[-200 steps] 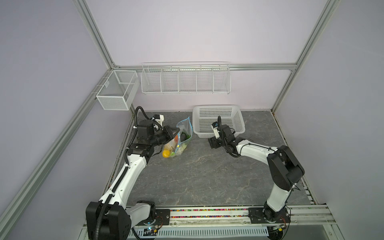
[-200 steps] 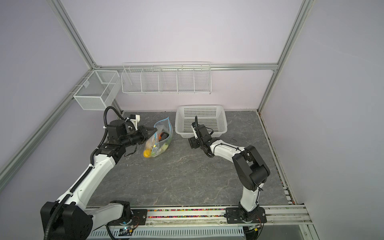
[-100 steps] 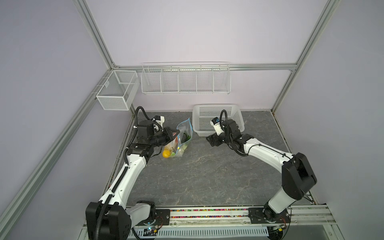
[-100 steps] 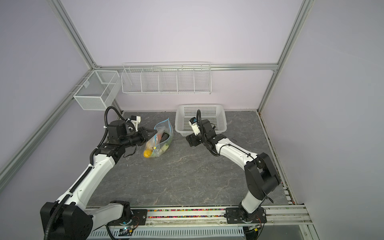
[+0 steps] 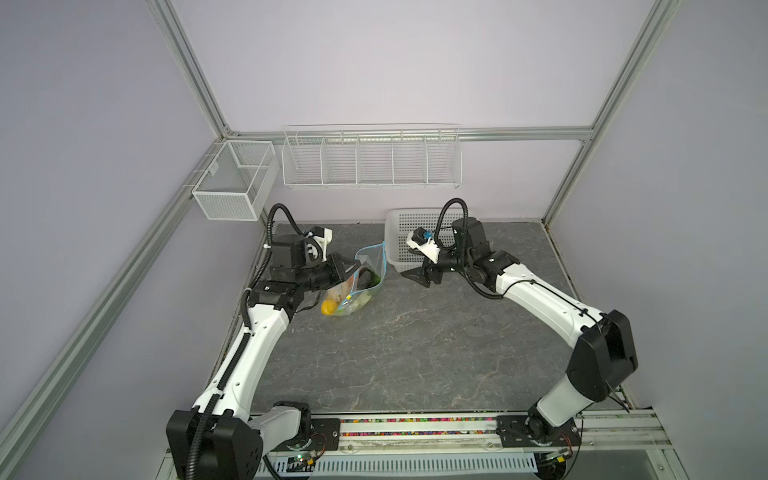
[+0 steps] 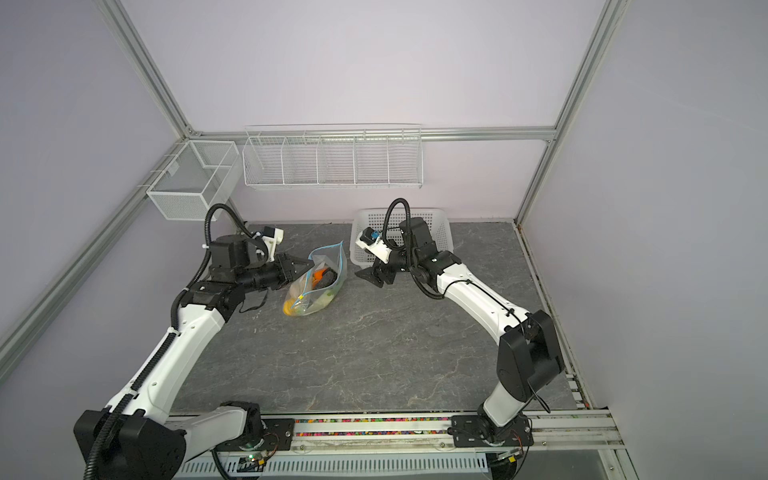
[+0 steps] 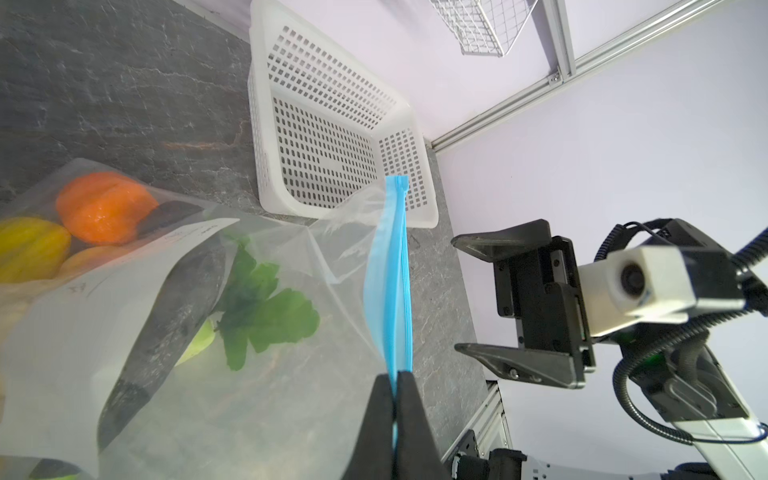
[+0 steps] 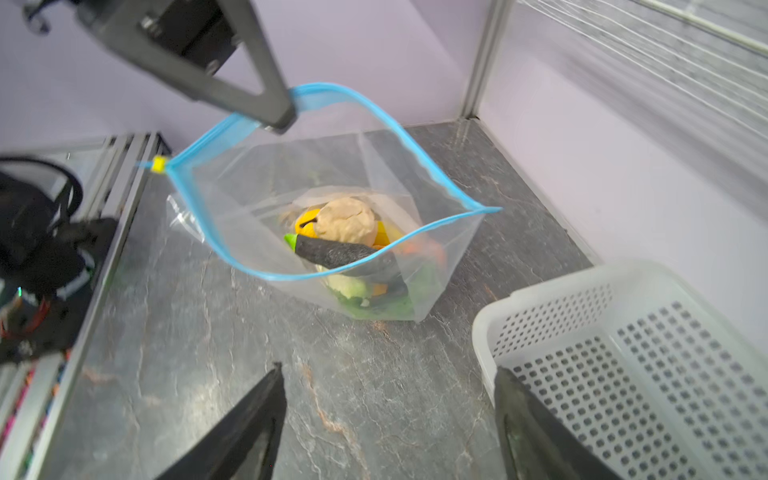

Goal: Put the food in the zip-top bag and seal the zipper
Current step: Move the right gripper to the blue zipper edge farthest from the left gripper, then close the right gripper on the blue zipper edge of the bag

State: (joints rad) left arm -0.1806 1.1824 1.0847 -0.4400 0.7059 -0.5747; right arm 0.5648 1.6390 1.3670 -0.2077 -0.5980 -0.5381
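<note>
The right arm has swung its elbow outward, and the right gripper (image 8: 388, 374), fingers wide and empty, now faces the mouth of the bag (image 8: 440, 266) without touching it. The left gripper (image 7: 394, 380) stays pinched on the zipper (image 7: 392, 270), holding the mouth up and open. The food (image 8: 345, 224) lies inside, below those fingers. The basket (image 8: 540, 293) beside the right fingers looks empty. Loading seems finished, so the slider (image 8: 158, 163), past the left fingers, likely comes next.

Two white arms (image 5: 257, 345) with black joints, ribbed black cables (image 7: 623, 390), white wrist cameras (image 7: 631, 278)
</note>
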